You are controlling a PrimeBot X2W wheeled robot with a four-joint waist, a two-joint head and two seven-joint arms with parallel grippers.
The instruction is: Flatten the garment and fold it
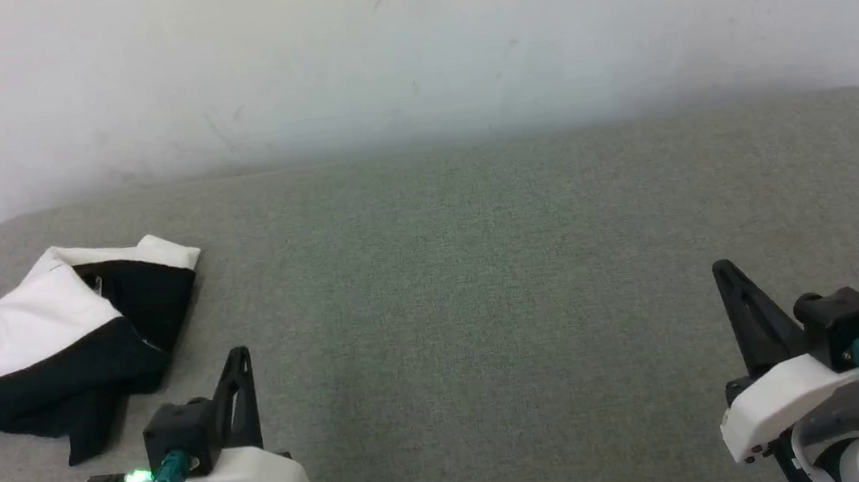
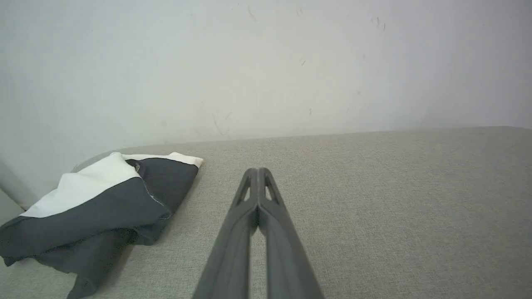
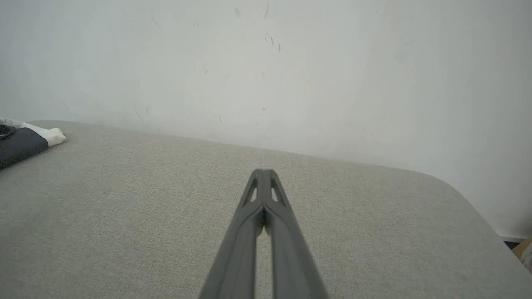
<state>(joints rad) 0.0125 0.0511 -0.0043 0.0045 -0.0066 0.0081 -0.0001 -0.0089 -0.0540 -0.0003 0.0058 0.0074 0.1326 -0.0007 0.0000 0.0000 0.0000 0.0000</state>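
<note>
Lying bunched at far-left corner of table [image 1: 481, 267]: garment [image 1: 61, 339], white over black, not flattened. Looks like start state, nothing grasped. Left hand [image 1: 240, 353] fingers together, empty, just beside garment, likely first to reach. Right hand [image 1: 724, 268] also closed, empty, well apart. Sleeves indistinct in folds; garment cut off at right wrist view's edge.

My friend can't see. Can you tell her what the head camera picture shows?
A crumpled white-and-black shirt lies at the far left of a grey table by a white wall. The left gripper and right gripper sit shut near the bottom corners, holding nothing.
</note>
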